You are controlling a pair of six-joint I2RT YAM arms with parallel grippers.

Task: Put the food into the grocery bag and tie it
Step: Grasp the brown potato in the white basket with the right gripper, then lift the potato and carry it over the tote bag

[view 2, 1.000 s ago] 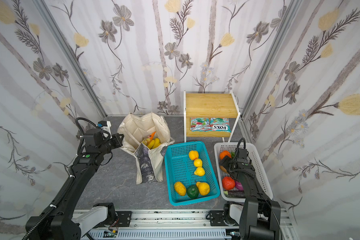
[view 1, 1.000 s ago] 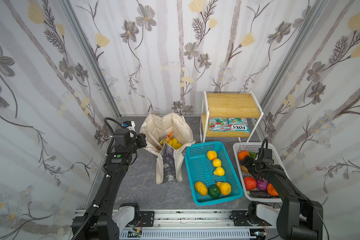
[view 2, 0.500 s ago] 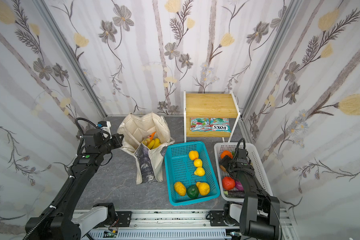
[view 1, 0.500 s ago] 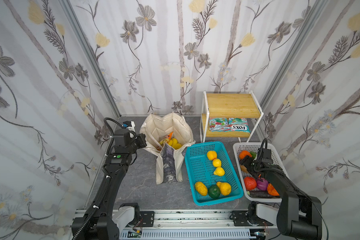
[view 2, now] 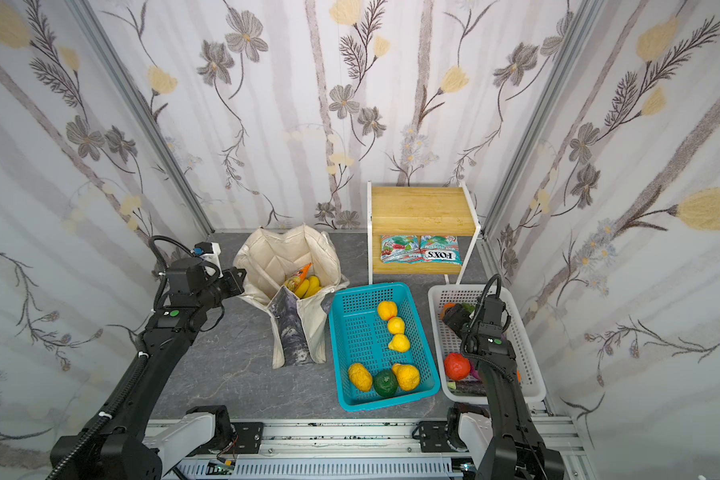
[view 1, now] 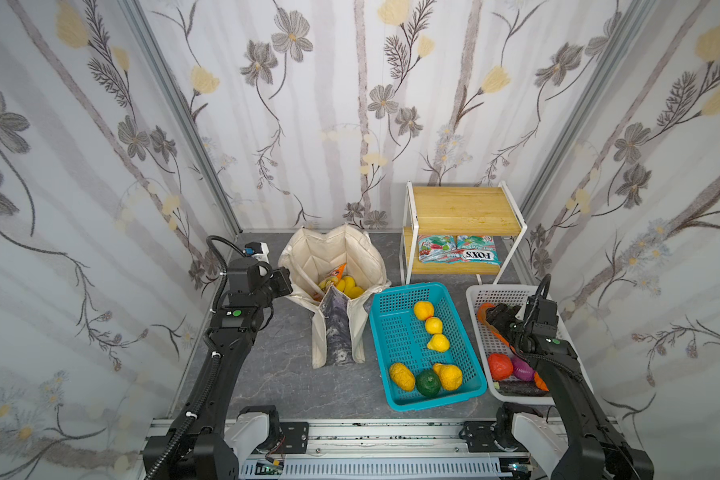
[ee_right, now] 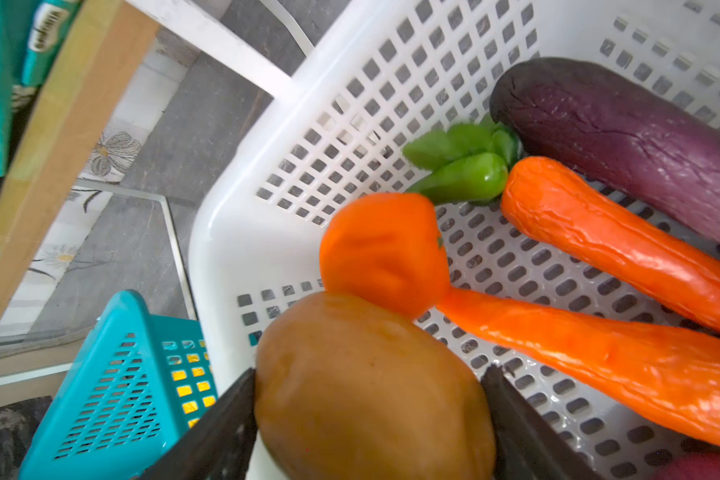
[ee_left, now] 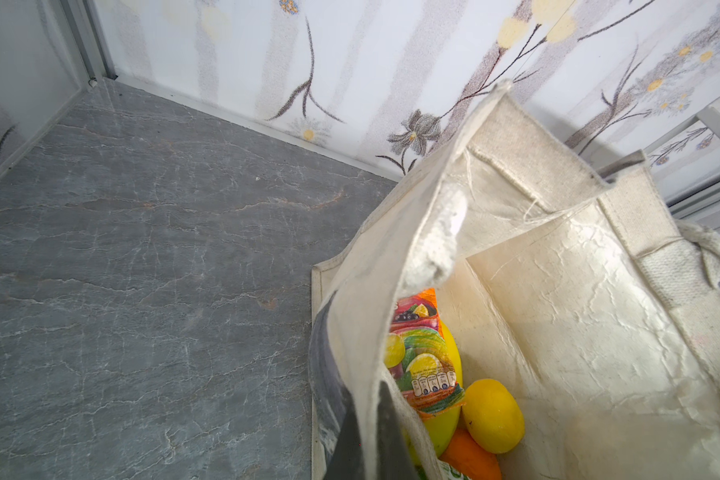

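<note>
Your right gripper has its jaws pressed on both flanks of the brown bulb, low in the white basket. The tote lies leftward, past the teal basket, with your left gripper pinching its rim.

A grey, marble-veined stone-look tabletop carries everything. Four things stand directly on it. A cream canvas tote bag stands upright and open towards the back, left of centre. A teal plastic mesh basket sits just beside the bag on its right. A white plastic mesh basket sits next to that, near the right wall. Behind the baskets stands a white-framed two-tier bamboo rack, whose lower board holds two teal snack packets.
</note>
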